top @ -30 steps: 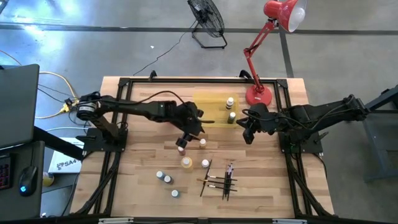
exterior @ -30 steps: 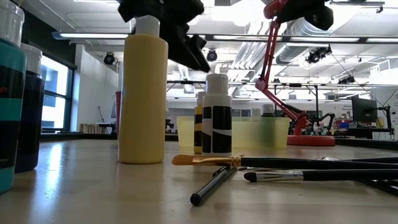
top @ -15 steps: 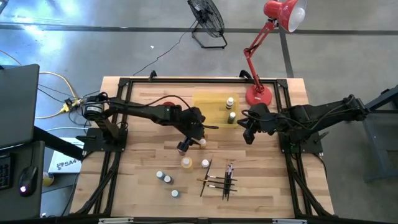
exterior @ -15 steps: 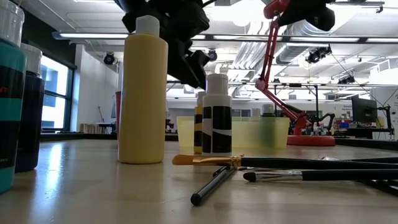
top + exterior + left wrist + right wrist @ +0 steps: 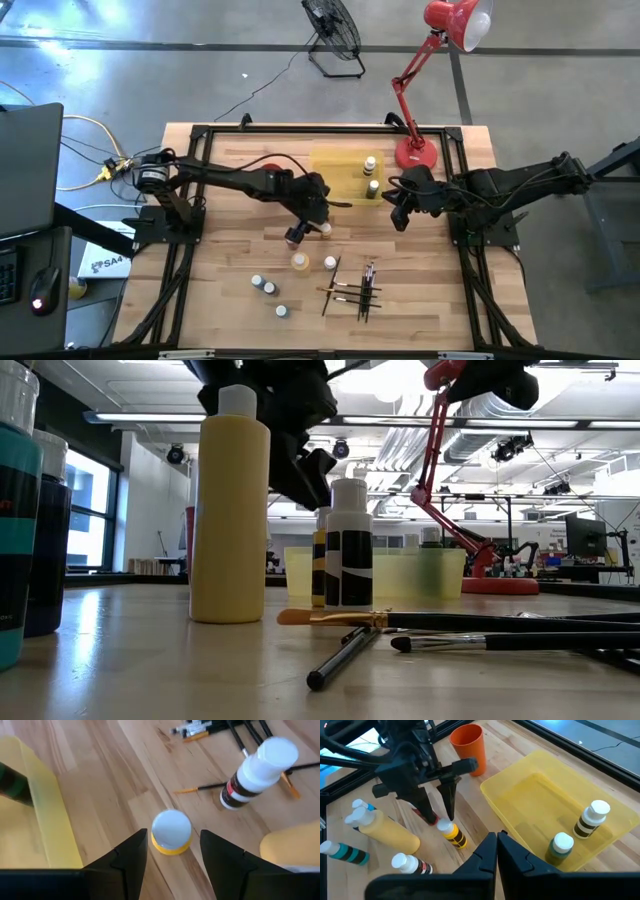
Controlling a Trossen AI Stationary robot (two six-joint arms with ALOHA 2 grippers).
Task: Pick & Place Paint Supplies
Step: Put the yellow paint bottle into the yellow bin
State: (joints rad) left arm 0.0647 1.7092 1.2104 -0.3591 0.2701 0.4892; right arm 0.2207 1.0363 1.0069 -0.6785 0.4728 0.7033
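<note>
Since a second ago the left arm has come down a little over the middle of the table (image 5: 230, 300), and its left claw (image 5: 171, 845) now hangs low, fingers spread wide on either side of a small yellow-and-black striped bottle (image 5: 171, 832) without touching it. That bottle stands upright on the wood, white cap up, long axis vertical, just beside the near wall of the yellow tray (image 5: 335, 165). Next to it a red-banded bottle (image 5: 255, 775) and a larger yellow bottle (image 5: 230, 510) also stand upright. Three more small bottles (image 5: 264, 287) stand nearer the front edge. Right of them the paintbrushes (image 5: 352, 288) lie flat in a loose crossed heap, handles mostly running toward the front and back of the table. Two bottles (image 5: 577, 832) stand upright inside the tray. Farther right, the right claw (image 5: 496, 840) hovers near the tray, fingers pressed together, holding nothing.
</note>
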